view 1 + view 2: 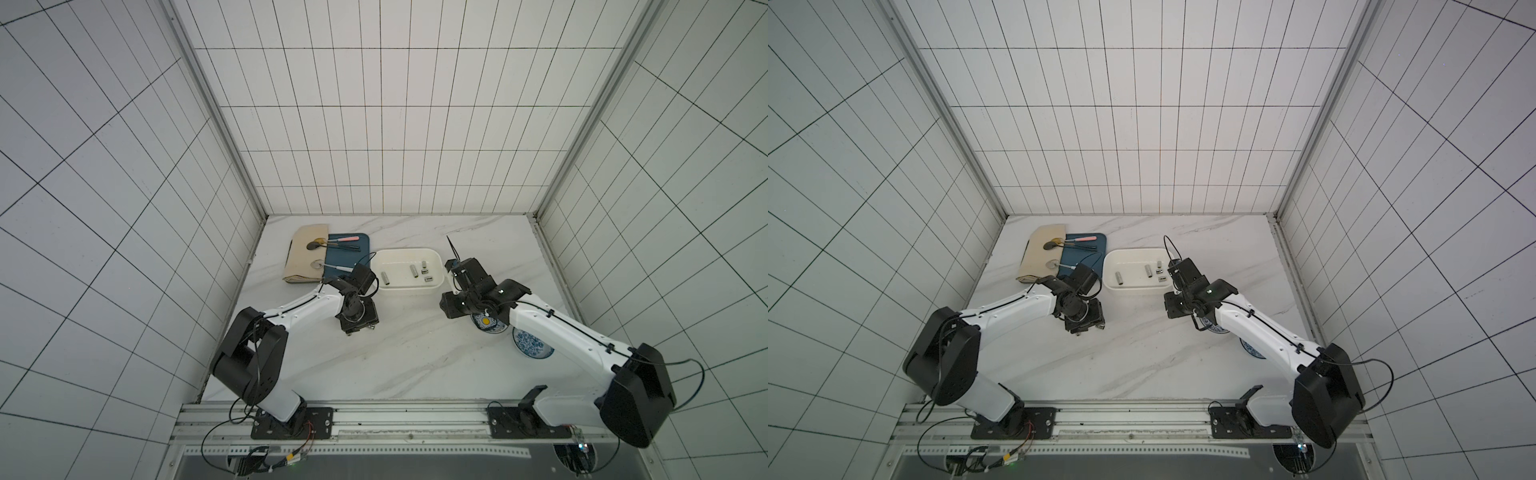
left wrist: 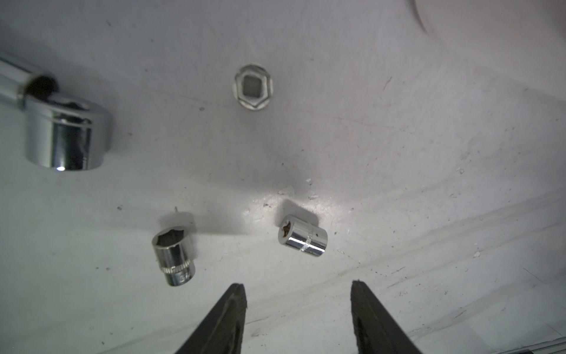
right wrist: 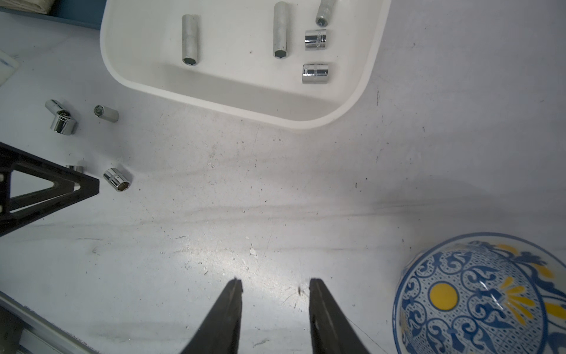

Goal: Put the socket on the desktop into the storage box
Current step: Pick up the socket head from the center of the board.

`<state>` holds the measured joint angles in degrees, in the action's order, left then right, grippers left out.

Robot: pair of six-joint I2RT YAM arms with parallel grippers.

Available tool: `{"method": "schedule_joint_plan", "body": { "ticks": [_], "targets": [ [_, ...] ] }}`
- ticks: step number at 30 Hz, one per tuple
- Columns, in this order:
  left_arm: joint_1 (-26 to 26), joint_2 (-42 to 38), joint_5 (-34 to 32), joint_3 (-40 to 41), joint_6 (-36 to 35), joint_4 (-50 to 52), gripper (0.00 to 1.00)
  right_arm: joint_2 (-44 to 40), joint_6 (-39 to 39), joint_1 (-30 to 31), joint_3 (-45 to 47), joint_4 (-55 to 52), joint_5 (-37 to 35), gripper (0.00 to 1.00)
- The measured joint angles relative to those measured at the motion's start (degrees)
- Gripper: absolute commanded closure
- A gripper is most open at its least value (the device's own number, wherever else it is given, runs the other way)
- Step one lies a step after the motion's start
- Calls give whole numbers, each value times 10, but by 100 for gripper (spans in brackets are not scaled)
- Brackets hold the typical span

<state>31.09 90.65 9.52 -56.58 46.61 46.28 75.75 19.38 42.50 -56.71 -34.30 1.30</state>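
Several chrome sockets lie on the white marble desktop (image 1: 415, 353). In the left wrist view, one short socket (image 2: 302, 236) lies on its side just ahead of my left gripper (image 2: 298, 286), which is open with nothing between its fingers. Another socket (image 2: 174, 257) lies beside it, a hex one (image 2: 253, 86) stands farther off, and a large one (image 2: 67, 135) is off to the side. The storage box (image 1: 409, 291) (image 1: 1138, 291) (image 3: 245, 107) holds several sockets. My right gripper (image 3: 275, 283) hangs open and empty over bare desktop, between the box and a plate.
A blue-patterned plate (image 3: 477, 294) sits close beside the right gripper, and a second plate (image 1: 534, 343) lies under the right arm. A dark-blue tray (image 1: 347, 257) with hand tools and a beige cloth (image 1: 305, 259) lie behind the left arm. Tiled walls enclose three sides.
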Motion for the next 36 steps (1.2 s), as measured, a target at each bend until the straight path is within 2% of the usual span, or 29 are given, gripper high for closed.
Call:
{"method": "schedule_joint_plan", "body": {
  "ticks": [18, 36],
  "targets": [
    [1, 63, 0, -34, 115, -1, 47, -19, 7, 0, 28, 15, -12, 60],
    [7, 103, 8, -49, 147, -6, 56, -25, 11, 0, 34, 20, -18, 60]
  ]
}}
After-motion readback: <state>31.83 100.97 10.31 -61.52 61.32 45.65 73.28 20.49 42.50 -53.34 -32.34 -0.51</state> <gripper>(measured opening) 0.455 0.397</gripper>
